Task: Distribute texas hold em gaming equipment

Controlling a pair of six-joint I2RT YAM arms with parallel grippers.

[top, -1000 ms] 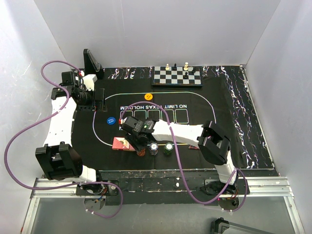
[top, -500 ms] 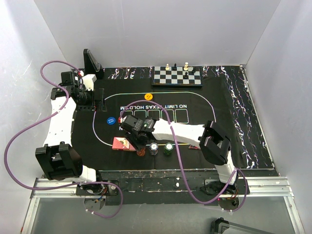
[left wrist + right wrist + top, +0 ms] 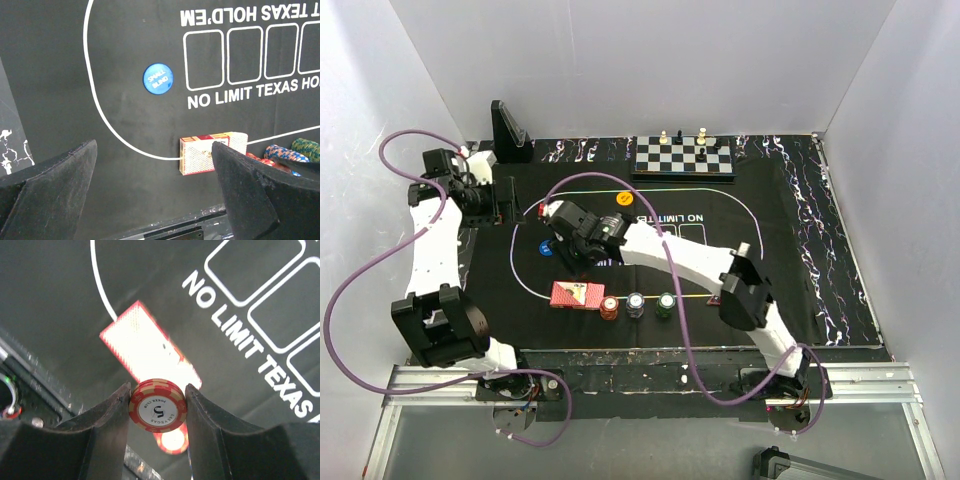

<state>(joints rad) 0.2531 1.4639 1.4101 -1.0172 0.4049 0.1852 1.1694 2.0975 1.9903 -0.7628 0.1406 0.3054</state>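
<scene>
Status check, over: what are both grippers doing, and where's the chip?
Left gripper open, empty. Right gripper shut on red chip, held above mat near card deck. Nothing seen blocking it.

My jaws: wide apart, nothing between them; one dark finger (image 3: 52,177) low left, the other (image 3: 250,190) low right.
Surface: black mat (image 3: 125,125) with a white curved line and "NO LIMIT TEXAS HO…", cut off at the right edge.
Card boxes: four white outlined rectangles (image 3: 205,60) above the lettering.
Blue chip (image 3: 158,78): flat on the mat, reads "SMALL BLIND", inside the curve, left of the boxes.
Playing cards (image 3: 205,154): red-patterned stack lying on the white line, right end hidden behind my right finger.
Chip stacks: red (image 3: 261,161), blue-and-orange (image 3: 282,151), green (image 3: 307,148), in a row right of the cards, lower parts hidden.
Far left: marbled black-and-white strip (image 3: 11,145).
</scene>
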